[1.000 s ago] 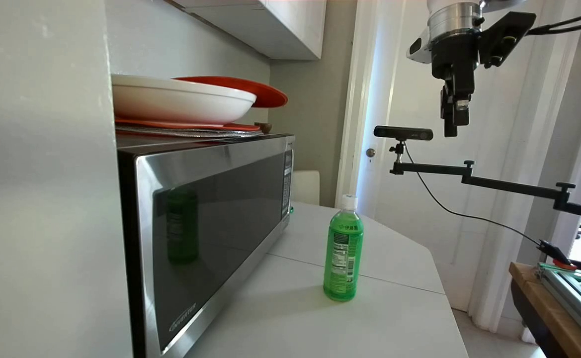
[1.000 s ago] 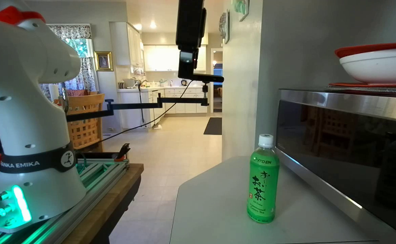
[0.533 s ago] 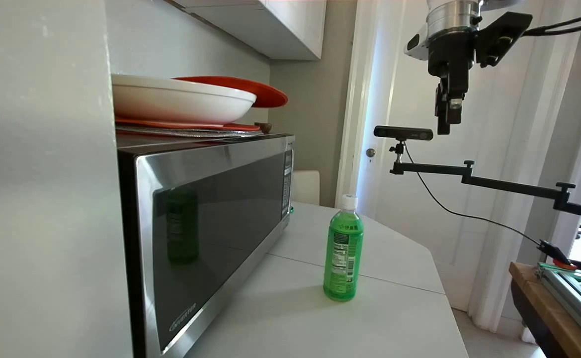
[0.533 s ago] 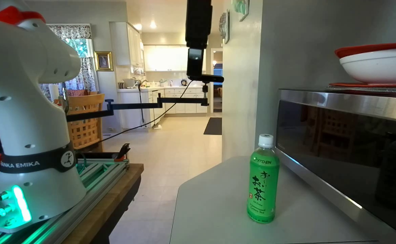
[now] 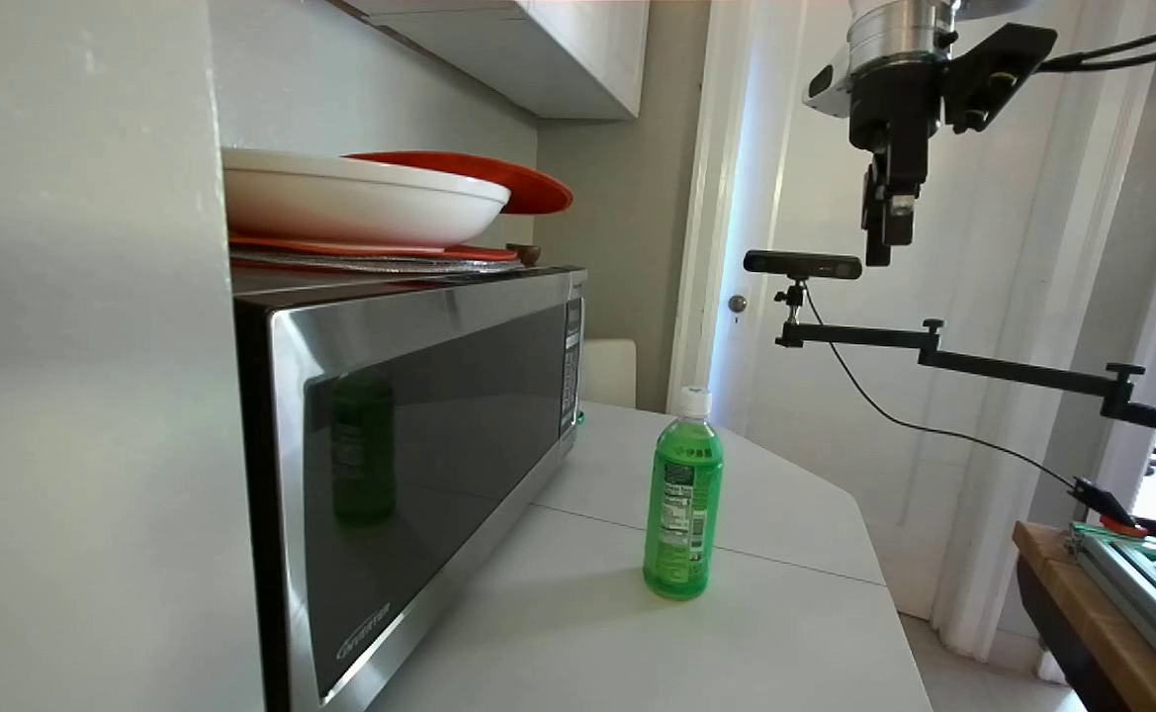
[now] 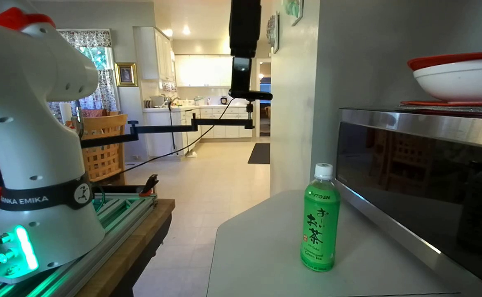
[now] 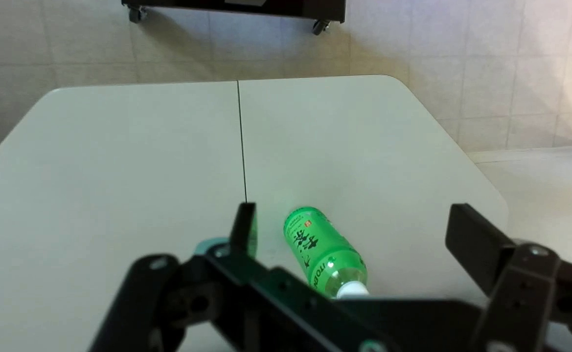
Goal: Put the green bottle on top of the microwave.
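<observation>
2 black fingers (image 7: 476, 244) stand wide apart on the gripper (image 7: 353, 215), which holds nothing and hangs with its tips pointing down, well apart from the green bottle (image 6: 320, 231) and higher than its white cap (image 6: 323, 170). In both exterior views the gripper has shifted toward the microwave (image 5: 419, 475) across the picture since 1.0 s ago; most of that was done by 0.5 s ago, and the shift since then is slight. In the wrist view the bottle shows between the fingers, its cap partly hidden by the gripper's body.

The bottle has not moved: it stands upright on the white table (image 6: 257, 255), near the microwave but apart from it, and its reflection (image 5: 363, 450) shows in the dark door (image 5: 469, 415). On top of the microwave, a white bowl (image 5: 360, 203), a red dish (image 5: 543, 188) and a thin red sheet (image 5: 479, 253) under the bowl are all where they were.

Farther out, a black camera (image 5: 803, 264) sits on a jointed boom (image 5: 1018, 371), its place the same. In an exterior view the robot's pale base (image 6: 59, 231) carries 1 glowing green strip (image 6: 26, 247), and 1 wooden chair (image 6: 102, 163) stands beyond it, both unchanged.
</observation>
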`<state>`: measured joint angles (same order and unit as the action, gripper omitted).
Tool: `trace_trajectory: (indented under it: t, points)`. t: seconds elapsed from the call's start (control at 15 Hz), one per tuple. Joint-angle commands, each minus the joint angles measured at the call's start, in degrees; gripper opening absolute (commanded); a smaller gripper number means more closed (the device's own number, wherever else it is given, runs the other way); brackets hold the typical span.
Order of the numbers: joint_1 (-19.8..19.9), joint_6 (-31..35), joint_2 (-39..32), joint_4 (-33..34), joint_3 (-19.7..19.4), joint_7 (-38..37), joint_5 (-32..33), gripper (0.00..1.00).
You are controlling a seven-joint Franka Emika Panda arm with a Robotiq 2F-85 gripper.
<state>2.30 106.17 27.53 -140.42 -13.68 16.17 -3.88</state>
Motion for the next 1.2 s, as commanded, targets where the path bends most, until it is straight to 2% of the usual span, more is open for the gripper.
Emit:
trace_trajectory:
  t: [0.0, 0.13, 0.4, 0.8, 1.13]
  points:
    - [0.2, 4.6, -2.6, 2.1, 0.6, 1.7, -2.0, 1.00]
    - [-0.4, 9.1, -3.7, 2.9, 0.9, 2.0, -3.4, 1.00]
    - [-2.1, 13.9, -7.2, 4.0, 2.2, 2.5, -6.2, 1.00]
    - [-2.1, 17.2, -12.2, 3.0, 5.2, 2.2, -4.2, 1.00]
    - [-2.1, 18.9, -15.9, 2.8, 5.5, 3.8, -5.4, 1.00]
